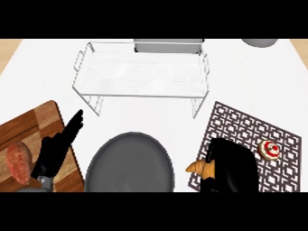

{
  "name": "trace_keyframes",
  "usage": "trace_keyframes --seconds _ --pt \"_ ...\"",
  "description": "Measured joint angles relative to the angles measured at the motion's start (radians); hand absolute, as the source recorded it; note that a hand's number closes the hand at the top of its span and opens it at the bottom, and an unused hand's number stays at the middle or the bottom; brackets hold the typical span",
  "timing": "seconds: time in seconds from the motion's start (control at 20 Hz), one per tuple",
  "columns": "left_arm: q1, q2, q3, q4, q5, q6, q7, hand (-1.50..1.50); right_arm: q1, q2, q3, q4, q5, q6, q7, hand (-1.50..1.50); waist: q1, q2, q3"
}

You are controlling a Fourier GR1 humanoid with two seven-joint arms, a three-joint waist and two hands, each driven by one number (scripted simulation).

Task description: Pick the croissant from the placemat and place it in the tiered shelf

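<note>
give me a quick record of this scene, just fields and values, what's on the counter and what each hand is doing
croissant: at placemat's left edge, partly hidden by right hand
right hand: over the croissant, fingers curled round it
left hand: open, fingers straight, over the wooden board's right edge
placemat: dark lattice, right side of counter
tiered shelf: clear, far centre, nothing on it
small tart: red and white, on placemat
grey plate: near centre
wooden board: left, with a brown food item

White counter [43, 72] bears shelf [143, 72], plate [129, 164], placemat [263, 131] (patterned), wooden board [23, 131].
</note>
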Motion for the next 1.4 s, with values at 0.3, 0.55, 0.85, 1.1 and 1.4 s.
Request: trace_keyframes --seconds 0.3,0.55,0.85,1.1,1.4 --pt "-0.018 0.0 0.008 0.021 0.001 -0.004 -0.003 0.0 -0.102 0.04 0.145 -0.208 0.137 0.033 0.136 1.5 0.002 0.001 0.0" --pt "-0.022 -0.002 0.006 0.027 -0.006 -0.006 -0.008 0.0 -0.279 0.049 0.111 -0.295 0.142 0.024 0.18 1.5 0.012 0.004 0.0" --pt "-0.02 -0.002 0.003 0.015 -0.01 -0.012 -0.005 0.0 -0.531 0.052 -0.031 -0.21 0.085 0.041 0.193 1.5 0.023 0.007 0.0" --pt "-0.037 -0.015 -0.002 0.019 -0.017 -0.005 0.0 0.0 -0.733 0.055 -0.209 -0.047 0.046 0.064 0.161 1.5 0.026 0.009 0.0" --pt "-0.035 -0.011 0.006 0.035 -0.014 -0.018 -0.025 0.0 -0.935 0.053 -0.392 0.229 0.011 0.04 0.107 1.5 0.029 0.012 0.001"
